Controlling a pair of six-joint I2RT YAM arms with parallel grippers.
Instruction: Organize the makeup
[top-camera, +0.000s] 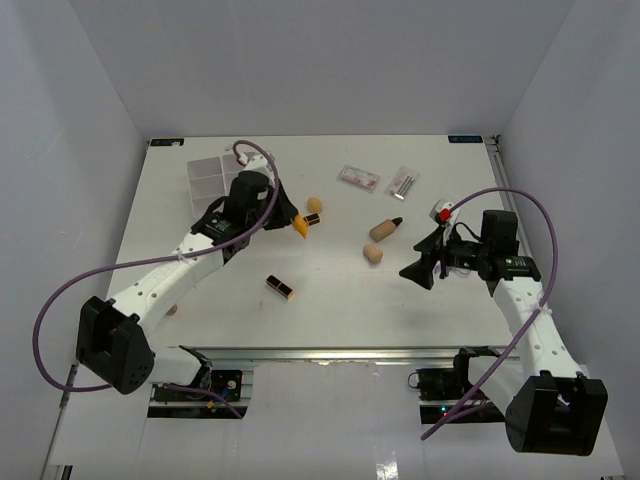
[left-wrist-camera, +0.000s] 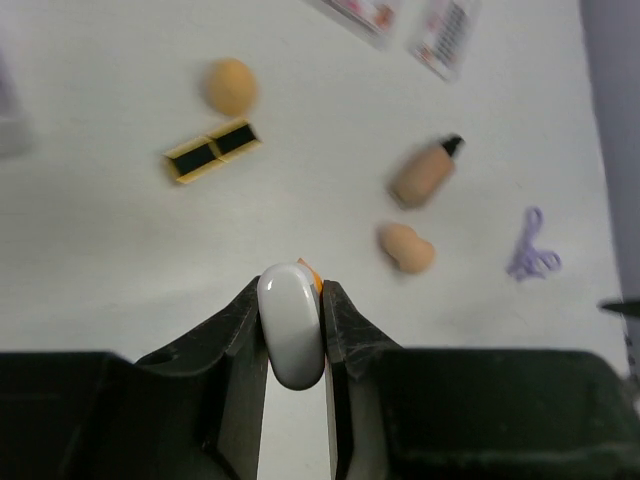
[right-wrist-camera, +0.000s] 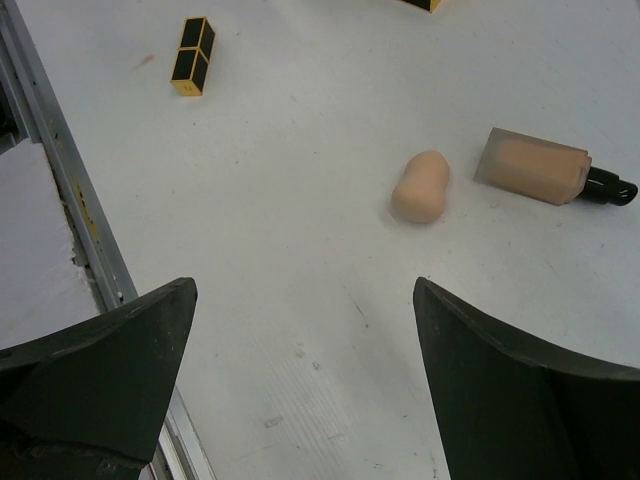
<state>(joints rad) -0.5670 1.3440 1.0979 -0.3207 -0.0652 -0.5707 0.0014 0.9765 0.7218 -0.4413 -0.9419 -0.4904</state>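
The white desk carries everything. The left arm reaches across it toward the far left, and the right arm bends in from the right side. A white compartmented box sits at the far left corner, just behind the left arm's wrist.

The left end effector is clenched on the orange white-capped tube. The white cap fills the gap between the fingers and a sliver of orange shows behind it. In the top view this grip is to the right of the box. The right end effector is released, its jaws spread wide with nothing between them, over the desk right of centre.

The tan black-capped bottle lies on its side near the middle, cap pointing to the far right. Two clear flat packets lie near each other toward the far edge.

One black-and-gold lipstick tube lies alone on the near side, well apart from the rest. The other lipstick tube lies just beside the left end effector. One beige sponge rests near the bottle's base, between it and the right end effector. The second sponge sits just beyond that nearer lipstick.
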